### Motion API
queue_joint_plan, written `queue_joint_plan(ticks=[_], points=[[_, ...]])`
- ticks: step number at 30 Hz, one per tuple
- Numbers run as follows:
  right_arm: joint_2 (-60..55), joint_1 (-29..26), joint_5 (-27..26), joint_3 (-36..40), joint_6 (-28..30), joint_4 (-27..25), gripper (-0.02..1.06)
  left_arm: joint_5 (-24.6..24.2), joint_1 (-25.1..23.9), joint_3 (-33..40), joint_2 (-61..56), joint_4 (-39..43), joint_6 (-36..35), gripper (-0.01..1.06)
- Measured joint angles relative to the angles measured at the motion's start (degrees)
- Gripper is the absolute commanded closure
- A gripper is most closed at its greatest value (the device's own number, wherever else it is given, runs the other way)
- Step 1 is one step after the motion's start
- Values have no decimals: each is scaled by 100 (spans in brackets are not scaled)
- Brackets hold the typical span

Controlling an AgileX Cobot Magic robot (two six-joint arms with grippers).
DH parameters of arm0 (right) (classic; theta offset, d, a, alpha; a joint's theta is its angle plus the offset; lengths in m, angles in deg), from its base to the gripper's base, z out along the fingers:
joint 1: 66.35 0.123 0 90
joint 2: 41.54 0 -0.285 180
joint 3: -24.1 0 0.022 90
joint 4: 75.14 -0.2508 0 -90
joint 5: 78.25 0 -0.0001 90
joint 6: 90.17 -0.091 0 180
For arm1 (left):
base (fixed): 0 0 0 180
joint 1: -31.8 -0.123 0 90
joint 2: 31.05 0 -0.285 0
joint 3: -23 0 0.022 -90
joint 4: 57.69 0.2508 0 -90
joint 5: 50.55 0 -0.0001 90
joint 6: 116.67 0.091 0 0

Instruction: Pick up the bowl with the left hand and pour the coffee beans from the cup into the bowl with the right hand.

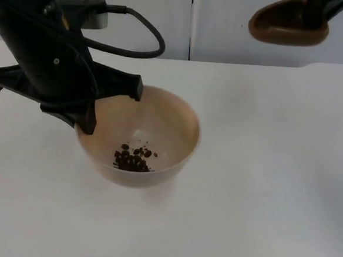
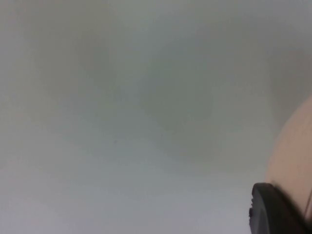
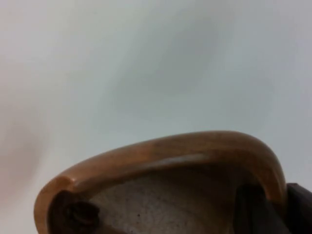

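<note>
Pale peach-beige bowl (image 1: 160, 125) is held up near the middle of the white table (image 1: 272, 200), gripped at its rim on the side toward the left arm. Dark coffee beans (image 1: 133, 159) lie in a small heap on the bowl's inner floor, toward the near wall, with a few strays just beside the heap. In the top view the left gripper (image 1: 87, 119) has its black fingers clamped over the bowl's rim, one finger (image 1: 88, 123) reaching down along the wall. The bowl is raised off the table. In the left wrist view a black fingertip (image 2: 273, 209) stands against the curved peach wall of the bowl (image 2: 295, 161), with the white table (image 2: 122, 122) behind it.

Brown cup (image 1: 289, 23) is held high near the grey partition wall (image 1: 226, 20), well apart from the bowl, in the top view's upper right. The right gripper (image 1: 313, 15) grasps it at the rim, fingers closed upon the cup's wall. In the right wrist view the cup (image 3: 170, 151) shows a glossy tan-brown rim and a pale speckled inside; a dark finger (image 3: 251, 209) lies within the cup and another outside the rim, pinching the wall between them.

No brand, label or writing can be read on the bowl, the cup or the arms
</note>
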Motion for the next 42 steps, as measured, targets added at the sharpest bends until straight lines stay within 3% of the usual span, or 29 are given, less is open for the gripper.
queue_joint_plan(ticks=[6,15,25,33,42], points=[[0,-160,-219,250,-48,40,105,95,0,27,436,0,0,105],[-32,-267,-1782,2126,-478,114,105,298,0,27,858,91,0,105],[-32,-494,-2821,3265,-513,147,105,395,0,27,879,175,0,105],[-181,-494,-3393,3653,-617,150,105,421,0,27,879,175,0,105],[-552,-494,-3670,3785,-640,150,105,506,0,27,892,187,0,105]])
